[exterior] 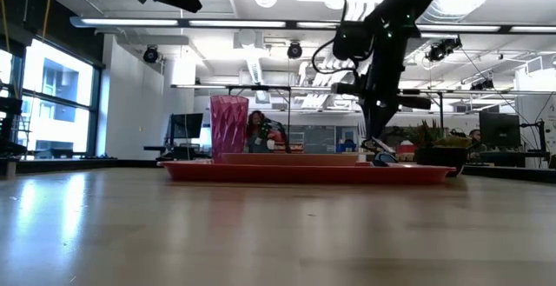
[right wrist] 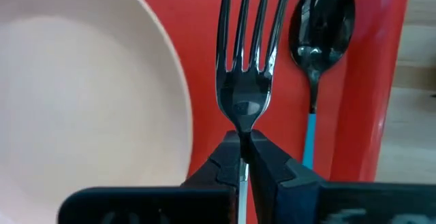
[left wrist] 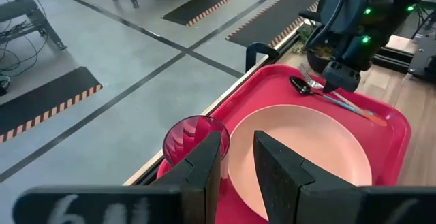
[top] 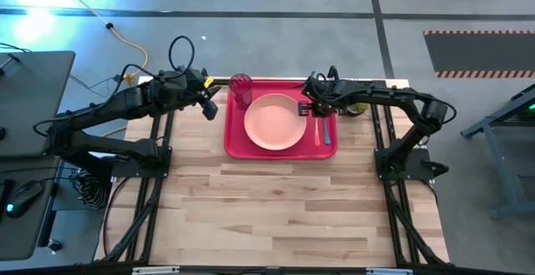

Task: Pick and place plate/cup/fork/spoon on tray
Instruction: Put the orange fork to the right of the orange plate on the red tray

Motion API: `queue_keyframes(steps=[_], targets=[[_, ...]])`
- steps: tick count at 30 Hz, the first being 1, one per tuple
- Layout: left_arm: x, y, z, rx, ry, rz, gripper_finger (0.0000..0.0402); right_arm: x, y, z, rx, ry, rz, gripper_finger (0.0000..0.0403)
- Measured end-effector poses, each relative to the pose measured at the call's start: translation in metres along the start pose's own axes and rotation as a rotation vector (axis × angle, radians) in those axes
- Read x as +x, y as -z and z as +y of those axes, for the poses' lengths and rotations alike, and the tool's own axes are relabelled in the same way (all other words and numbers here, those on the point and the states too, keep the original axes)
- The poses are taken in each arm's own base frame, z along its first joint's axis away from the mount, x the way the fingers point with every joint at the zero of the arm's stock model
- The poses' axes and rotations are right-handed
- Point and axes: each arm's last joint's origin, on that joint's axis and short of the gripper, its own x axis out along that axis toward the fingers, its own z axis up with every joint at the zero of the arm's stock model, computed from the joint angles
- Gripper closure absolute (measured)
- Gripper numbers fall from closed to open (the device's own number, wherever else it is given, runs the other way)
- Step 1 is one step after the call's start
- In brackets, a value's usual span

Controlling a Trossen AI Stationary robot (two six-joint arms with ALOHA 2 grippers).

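The red tray (top: 234, 145) lies at the table's far middle. On it rest the salmon-pink plate (top: 274, 122), the ribbed dark-pink cup (top: 241, 87) upright at its far left corner, and the spoon (right wrist: 320, 26) with its light-blue handle along the right rim. The fork (right wrist: 245, 47) lies between the plate and the spoon. My right gripper (right wrist: 243, 149) is shut on the fork, low over the tray's right side (top: 311, 108). My left gripper (top: 211, 108) hangs open and empty in the air, just left of the tray's far left corner, near the cup (left wrist: 194, 139). My right gripper pinches the fork's narrow neck (right wrist: 242, 125), just behind the tines, between its two fingertips. The fingers come from above, pointing down. The fork is tilted beside the spoon, tines raised and toward the far edge; whether its handle end rests on the tray or is just clear of it, I cannot tell.
A small green potted plant (top: 358, 108) stands on the table just right of the tray's far right corner, also in the low view (exterior: 439, 151). Bare wooden table (top: 276, 216) stretches from the tray to the near edge.
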Motion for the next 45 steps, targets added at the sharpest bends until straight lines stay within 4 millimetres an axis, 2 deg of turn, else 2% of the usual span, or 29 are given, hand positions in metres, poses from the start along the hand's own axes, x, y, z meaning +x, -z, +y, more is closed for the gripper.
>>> queue_keyframes(steps=[8, 12, 18, 26, 33, 45], targets=[[0.002, 0.000, -0.001, 0.002, -0.001, 0.004, 0.0326, 0.023, 0.000, -0.014, 0.034, -0.062, 0.004, 0.0402], [0.002, 0.000, -0.001, 0.002, -0.001, 0.004, 0.0326, 0.027, -0.001, -0.017, 0.016, -0.076, -0.008, 0.0402], [0.006, 0.000, -0.002, 0.002, -0.014, 0.006, 0.0326, 0.028, -0.006, -0.017, -0.035, -0.116, -0.019, 0.0402], [0.018, 0.001, -0.007, 0.014, -0.020, 0.033, 0.0326, 0.028, -0.019, -0.026, -0.019, -0.123, -0.012, 0.0402], [0.029, 0.001, -0.012, 0.014, -0.021, 0.035, 0.0326, 0.023, -0.031, -0.027, -0.017, -0.144, -0.030, 0.0402], [0.033, 0.001, -0.011, -0.001, -0.064, 0.036, 0.0326, 0.045, -0.019, -0.022, 0.026, -0.107, 0.100, 0.0402]])
